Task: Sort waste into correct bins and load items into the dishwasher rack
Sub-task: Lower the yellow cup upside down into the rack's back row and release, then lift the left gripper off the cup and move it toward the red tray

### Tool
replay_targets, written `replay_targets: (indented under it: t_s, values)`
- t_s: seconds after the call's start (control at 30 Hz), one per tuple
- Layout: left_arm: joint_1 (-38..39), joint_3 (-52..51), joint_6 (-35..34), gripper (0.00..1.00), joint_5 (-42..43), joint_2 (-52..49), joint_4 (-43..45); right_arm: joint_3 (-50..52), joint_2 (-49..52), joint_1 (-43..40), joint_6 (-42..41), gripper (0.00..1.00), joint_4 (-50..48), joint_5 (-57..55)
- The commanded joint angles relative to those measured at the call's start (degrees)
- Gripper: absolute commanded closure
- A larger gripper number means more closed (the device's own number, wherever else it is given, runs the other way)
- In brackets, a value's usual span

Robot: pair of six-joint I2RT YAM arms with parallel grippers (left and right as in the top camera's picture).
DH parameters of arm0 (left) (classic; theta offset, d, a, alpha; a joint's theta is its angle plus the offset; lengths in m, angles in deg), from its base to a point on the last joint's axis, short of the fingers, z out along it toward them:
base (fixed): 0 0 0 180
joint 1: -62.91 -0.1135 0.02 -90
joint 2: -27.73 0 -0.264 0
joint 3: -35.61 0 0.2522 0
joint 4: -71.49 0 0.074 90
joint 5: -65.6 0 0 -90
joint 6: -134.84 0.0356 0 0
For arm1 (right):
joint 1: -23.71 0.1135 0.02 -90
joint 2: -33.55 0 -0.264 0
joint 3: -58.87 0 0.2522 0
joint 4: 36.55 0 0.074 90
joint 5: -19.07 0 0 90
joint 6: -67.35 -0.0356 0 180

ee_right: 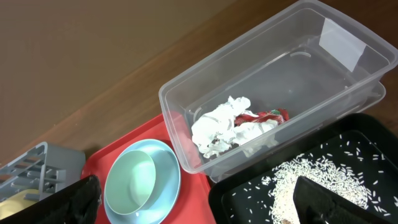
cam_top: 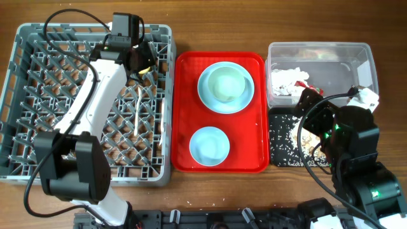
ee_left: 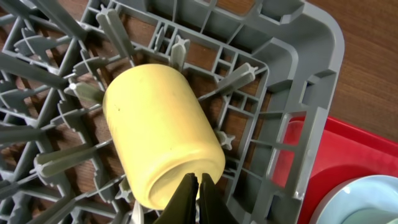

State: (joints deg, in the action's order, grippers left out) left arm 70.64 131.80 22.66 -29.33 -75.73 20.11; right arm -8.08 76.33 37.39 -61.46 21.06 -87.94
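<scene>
The yellow cup point(ee_left: 158, 134) lies tilted on its side among the pegs in the far right corner of the grey dishwasher rack point(cam_top: 38, 95). My left gripper point(ee_left: 199, 190) is shut and empty beside the cup's rim point(cam_top: 145, 63). One pale bowl point(cam_top: 226, 84) sits on the blue-green plate point(cam_top: 206, 102), and a second bowl point(cam_top: 210, 145) stands nearer me. My right gripper point(ee_right: 199, 205) hangs open and empty over the black tray point(cam_top: 280, 152) with its rice crumbs point(ee_right: 298, 174). The napkin point(ee_right: 217, 127) and red wrapper point(ee_right: 270, 115) lie in the clear tub point(cam_top: 321, 54).
The flat red tray point(cam_top: 251, 159) lies between the rack and the two bins and carries the plate and bowls. White cutlery point(cam_top: 139, 97) rests among the rack's pegs. Bare wooden table shows beyond the rack and tub.
</scene>
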Motion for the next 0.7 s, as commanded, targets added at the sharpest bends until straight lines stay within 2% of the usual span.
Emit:
replay_targets:
  t_s: [0.0, 0.4, 0.5, 0.67]
  values:
    - [-0.9, -0.4, -0.6, 0.96, -3.6, -1.4, 0.7, -0.7, -0.3, -0.1, -0.3, 0.00, -0.1, -0.9]
    - [-5.7, -0.4, -0.5, 0.96, -4.2, -1.4, 5.1, -0.7, -0.3, -0.1, -0.3, 0.01, -0.1, -0.9]
    - [-5.2, -0.3, -0.6, 0.96, 5.9, 1.5, 1.8, -0.7, -0.3, -0.1, -0.3, 0.00, -0.1, -0.9]
    - [-4.9, -0.3, -0.8, 0.96, 9.6, 1.8, -2.8, -0.7, -0.3, -0.1, -0.3, 0.00, -0.1, -0.9]
